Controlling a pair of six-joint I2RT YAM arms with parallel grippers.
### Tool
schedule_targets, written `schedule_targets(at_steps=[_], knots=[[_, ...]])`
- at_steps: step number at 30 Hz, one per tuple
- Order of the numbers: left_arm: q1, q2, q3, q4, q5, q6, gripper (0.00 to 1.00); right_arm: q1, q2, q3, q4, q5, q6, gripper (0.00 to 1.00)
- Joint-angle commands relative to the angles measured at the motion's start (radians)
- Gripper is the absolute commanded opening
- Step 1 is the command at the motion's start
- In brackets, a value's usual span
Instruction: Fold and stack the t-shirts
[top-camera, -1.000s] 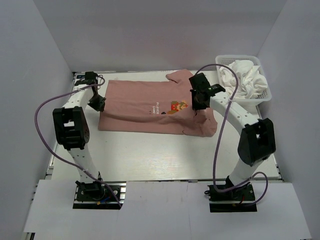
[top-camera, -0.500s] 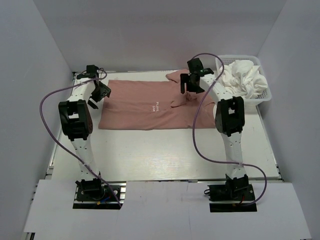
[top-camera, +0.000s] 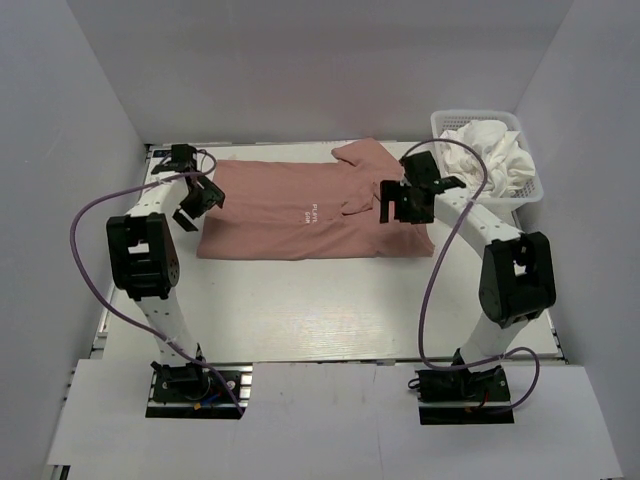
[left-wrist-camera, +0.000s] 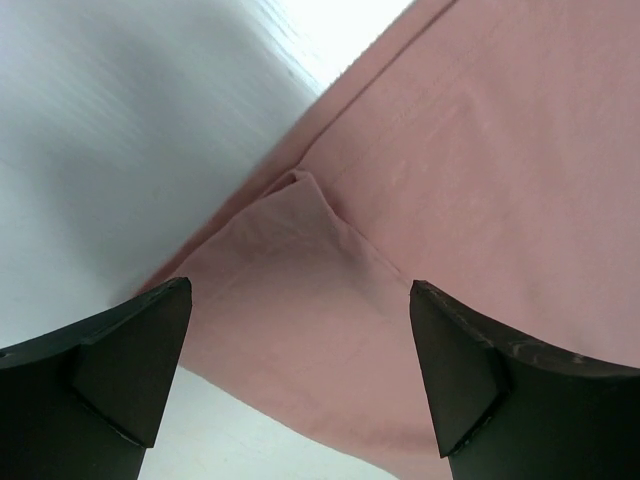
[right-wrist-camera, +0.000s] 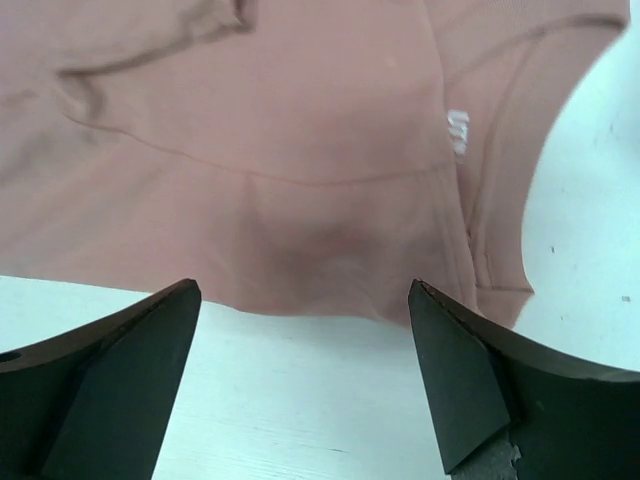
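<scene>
**Top view.** The pink t-shirt (top-camera: 290, 205) lies flat on the far half of the bench (top-camera: 320, 310), its length running left to right. Its white chest text (top-camera: 312, 213) faces up near the middle. A fold of cloth lies over the right part of the shirt, and one sleeve (top-camera: 358, 152) points toward the far edge. The left gripper (top-camera: 196, 200) hangs at the shirt's left edge. The right gripper (top-camera: 400, 205) hangs over the shirt's right end. The white t-shirts (top-camera: 488, 155) sit bundled in the mesh basket (top-camera: 528, 192) at the far right corner, apart from the pink one.

**Left wrist view.** The fingers (left-wrist-camera: 110, 370) stand wide apart and hold nothing. Below the gap lies pink cloth with a small raised pucker (left-wrist-camera: 300, 185) beside a stitched hem. Bare bench shows at the left.

**Right wrist view.** The fingers (right-wrist-camera: 480, 380) are likewise spread and empty. They hang above the edge of the pink cloth where it meets the white bench. A seam crosses the cloth. A ribbed edge (right-wrist-camera: 500, 190) curves at the right, beside a small white mark (right-wrist-camera: 457, 130).
</scene>
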Motion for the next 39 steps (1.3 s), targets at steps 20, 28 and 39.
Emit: schedule_targets(at_steps=[20,28,39], knots=[[-0.016,0.072,-0.142,0.190,0.126,0.052,1.00,-0.137,0.042,-0.210,0.204,-0.142,-0.176,0.22],[-0.016,0.072,-0.153,0.157,0.063,0.043,1.00,-0.143,-0.095,-0.291,0.129,-0.052,-0.065,0.00],[-0.016,0.081,-0.171,0.107,0.000,0.033,1.00,-0.172,-0.242,-0.532,0.101,0.058,0.006,0.14]])
